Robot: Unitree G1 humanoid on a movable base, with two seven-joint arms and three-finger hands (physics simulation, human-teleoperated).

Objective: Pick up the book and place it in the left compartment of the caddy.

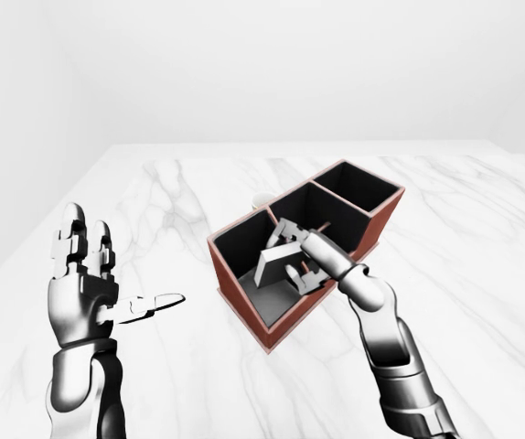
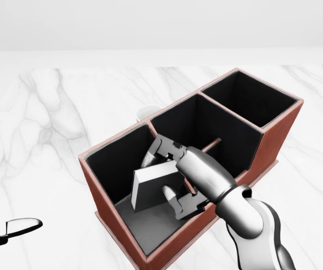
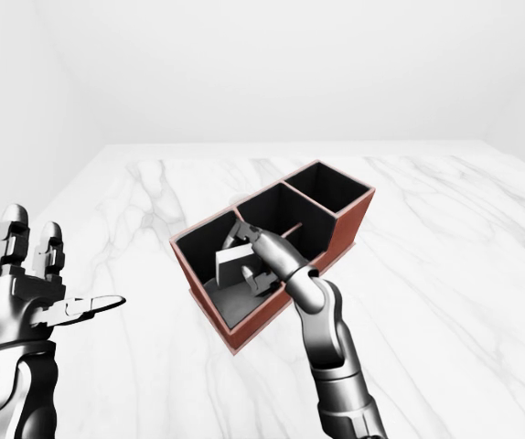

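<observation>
The red-brown caddy (image 2: 274,140) with four black-lined compartments lies slantwise on the white marble table (image 2: 49,112). My right hand (image 2: 162,171) reaches over the caddy's lower rim into its left compartment. Its fingers are shut on the grey book (image 2: 149,191). The book stands tilted inside that compartment, its lower end close to the floor. My left hand (image 1: 125,261) is open and empty, raised palm-inward at the left of the left-eye view, well apart from the caddy.
A small white round object (image 2: 144,112) shows just past the caddy's upper-left wall, mostly hidden by it. The middle and right compartments show nothing in them. The marble top spreads on all sides of the caddy.
</observation>
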